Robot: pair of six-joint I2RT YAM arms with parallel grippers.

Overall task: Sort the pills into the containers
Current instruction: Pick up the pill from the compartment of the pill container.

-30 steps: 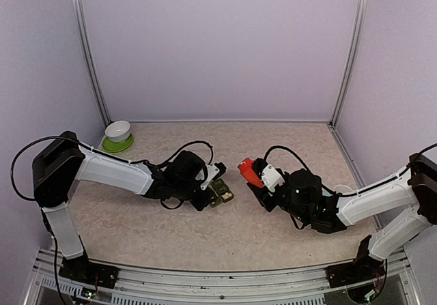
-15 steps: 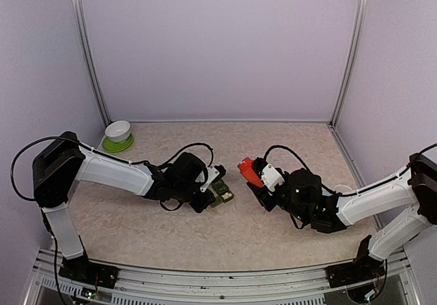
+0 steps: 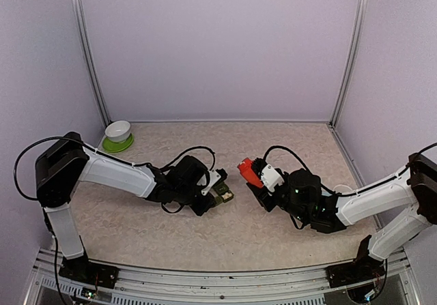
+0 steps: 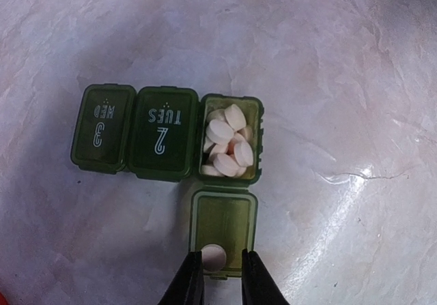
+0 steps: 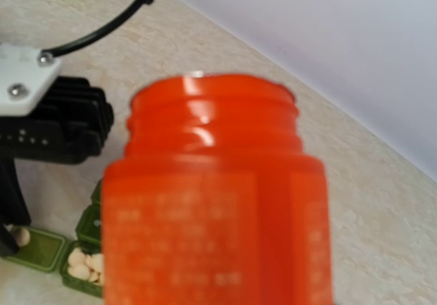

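The containers (image 4: 164, 134) are a dark green strip of three compartments. Two are shut, marked "3 WED" and "2 TUES". The third (image 4: 231, 140) is open and holds several pale pills. Its lid (image 4: 224, 223) lies flat, with one pill (image 4: 214, 256) on it. My left gripper (image 4: 222, 276) hangs over the lid's near edge, its jaws narrowly apart on either side of that pill. In the top view the strip (image 3: 222, 196) lies at the left gripper (image 3: 210, 200). My right gripper (image 3: 258, 179) is shut on an open orange pill bottle (image 5: 218, 196), held to the right of the strip.
A white bowl (image 3: 118, 130) stands on a green saucer (image 3: 117, 143) at the back left. A small white object (image 3: 341, 189) lies by the right arm. Metal posts (image 3: 89, 52) and purple walls close in the table.
My left gripper has come down slightly, while the strip has stayed in place. The right arm and the orange bottle have not moved.
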